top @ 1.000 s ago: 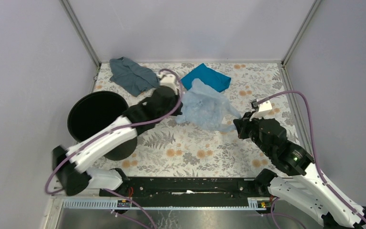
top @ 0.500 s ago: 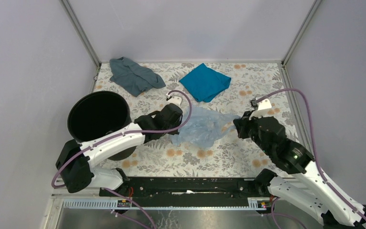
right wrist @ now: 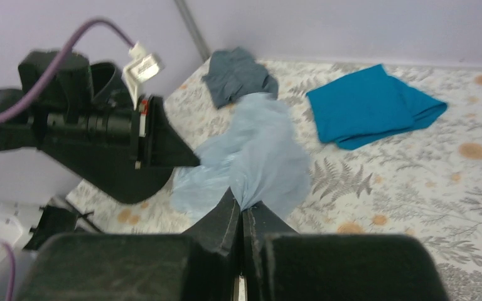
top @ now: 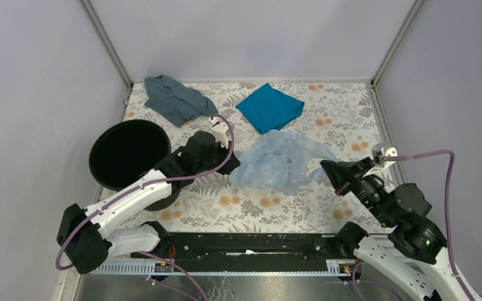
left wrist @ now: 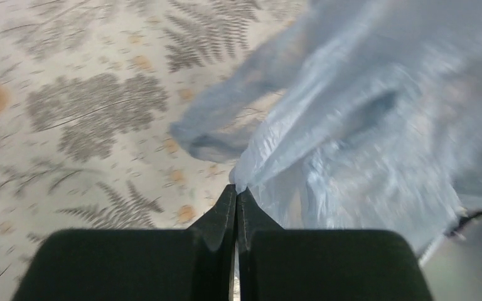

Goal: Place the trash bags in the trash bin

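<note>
The pale blue translucent trash bag (top: 283, 160) hangs stretched between my two grippers above the middle of the table. My left gripper (top: 233, 168) is shut on its left edge; the film (left wrist: 351, 125) runs out from the closed tips (left wrist: 236, 189). My right gripper (top: 326, 168) is shut on its right edge; in the right wrist view the bag (right wrist: 260, 150) fans out from the closed tips (right wrist: 242, 207). The round black trash bin (top: 127, 152) stands upright at the left, left of the left gripper, partly behind the left arm.
A dull grey-blue cloth (top: 174, 99) lies at the back left and a bright teal cloth (top: 270, 107) at the back middle; both also show in the right wrist view, grey (right wrist: 238, 74) and teal (right wrist: 373, 105). Enclosure walls stand on three sides.
The right gripper has drawn back to the right and turned, pulling the bag's right edge with it. The left gripper pulled back toward the front. The bag is now spread wider between them.
</note>
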Controlling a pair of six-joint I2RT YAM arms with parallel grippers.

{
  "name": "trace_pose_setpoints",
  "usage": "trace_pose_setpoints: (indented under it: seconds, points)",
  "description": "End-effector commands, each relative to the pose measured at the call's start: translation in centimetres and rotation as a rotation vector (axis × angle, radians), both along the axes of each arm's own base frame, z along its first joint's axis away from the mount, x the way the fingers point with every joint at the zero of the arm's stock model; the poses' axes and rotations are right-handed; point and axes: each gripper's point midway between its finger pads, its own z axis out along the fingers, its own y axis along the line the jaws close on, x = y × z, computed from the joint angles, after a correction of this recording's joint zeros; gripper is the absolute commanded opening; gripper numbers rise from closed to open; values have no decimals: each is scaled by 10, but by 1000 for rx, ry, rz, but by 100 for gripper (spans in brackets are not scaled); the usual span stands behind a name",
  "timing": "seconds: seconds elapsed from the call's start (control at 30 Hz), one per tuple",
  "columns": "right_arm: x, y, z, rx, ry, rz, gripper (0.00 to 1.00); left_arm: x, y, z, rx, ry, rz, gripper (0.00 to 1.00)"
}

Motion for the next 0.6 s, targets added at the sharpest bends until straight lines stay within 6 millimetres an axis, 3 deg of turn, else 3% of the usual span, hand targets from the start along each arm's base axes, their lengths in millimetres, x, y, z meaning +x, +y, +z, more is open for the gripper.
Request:
trace_pose_setpoints:
  seconds: [0.0, 0.07, 0.1, 0.13, 0.2, 0.27, 0.37, 0.47, 0.57]
  points:
    - [-11, 30, 15, -20, -48, 174, 1, -13, -34, 31, -142, -42, -195, 0]
    - [-14, 24, 24, -59, -67, 167, 1, -1, -23, 25, -88, -51, -112, 0]
    - [-14, 17, 30, -59, -72, 140, 1, 6, -16, 20, -48, -43, -51, 6]
    - [-13, 10, 37, -41, -71, 105, 1, 11, -7, 13, -4, -16, 6, 18]
    - [-10, 0, 45, 3, -57, 44, 0, 14, -7, 17, 15, 6, 24, 32]
    - [-7, -1, 46, 11, -32, 24, 0, 7, -19, 34, -45, 11, -35, 50]
    - [7, -10, 41, -67, 44, -69, 0, -6, -32, 76, -171, -45, -111, 74]
    - [19, -34, 34, -205, 104, -200, 0, -12, -33, 109, -246, -98, -132, 87]
    - [25, -50, 39, -326, 129, -275, 0, -15, -34, 117, -274, -93, -139, 90]
